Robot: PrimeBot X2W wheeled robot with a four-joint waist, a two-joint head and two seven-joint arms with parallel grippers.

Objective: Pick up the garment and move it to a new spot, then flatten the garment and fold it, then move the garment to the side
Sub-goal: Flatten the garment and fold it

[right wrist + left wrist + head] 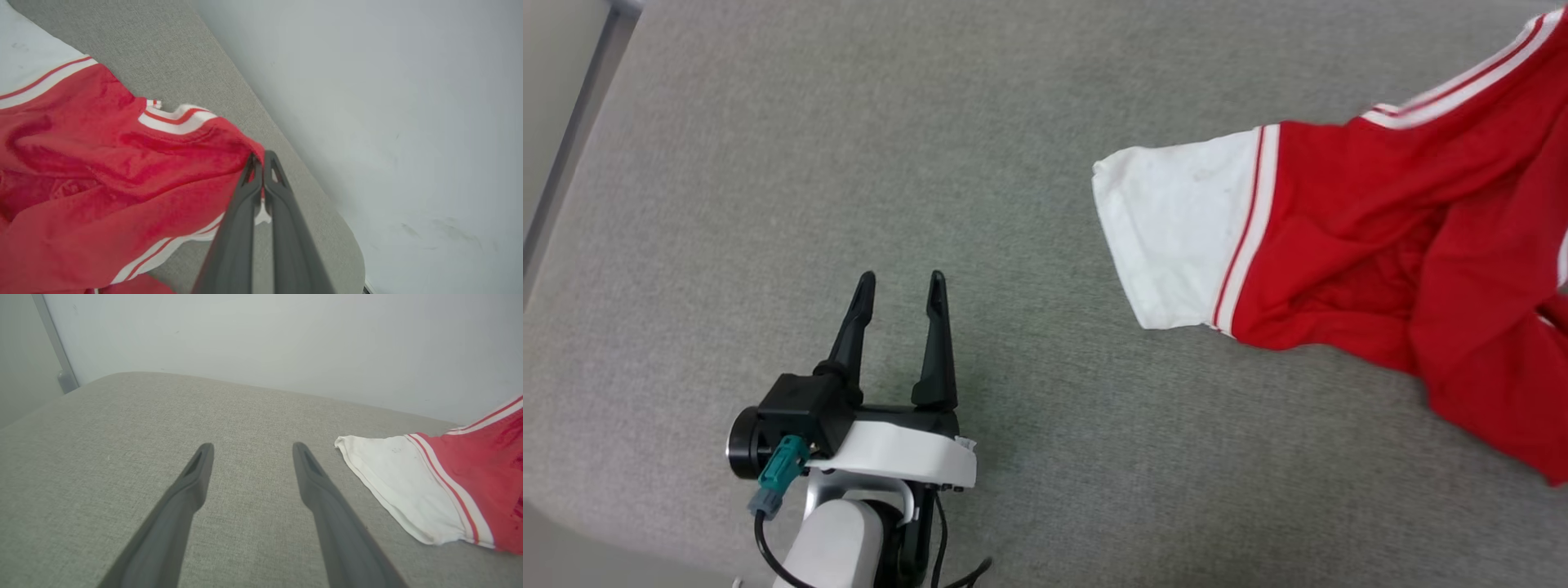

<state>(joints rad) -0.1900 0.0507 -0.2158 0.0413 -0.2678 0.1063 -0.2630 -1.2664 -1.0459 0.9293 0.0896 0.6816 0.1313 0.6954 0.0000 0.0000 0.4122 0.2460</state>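
Observation:
The garment [1380, 237], a red T-shirt with a white sleeve and red-and-white striped trim, lies rumpled at the right of the head view, its white sleeve pointing left. My left gripper [901, 282] stands open over bare grey cloth, well left of that sleeve, nothing between its fingers. In the left wrist view the garment [433, 486] lies to the right of my left gripper [253, 447]. In the right wrist view my right gripper [260, 157] is shut on a red fold of the garment [122, 171], lifting its edge off the surface.
The work surface is a grey fabric-covered top [727, 204] with a rounded edge, standing against a pale wall [286, 343]. A grey metal strip [580, 122] runs along the far left. Open cloth lies all around the left gripper.

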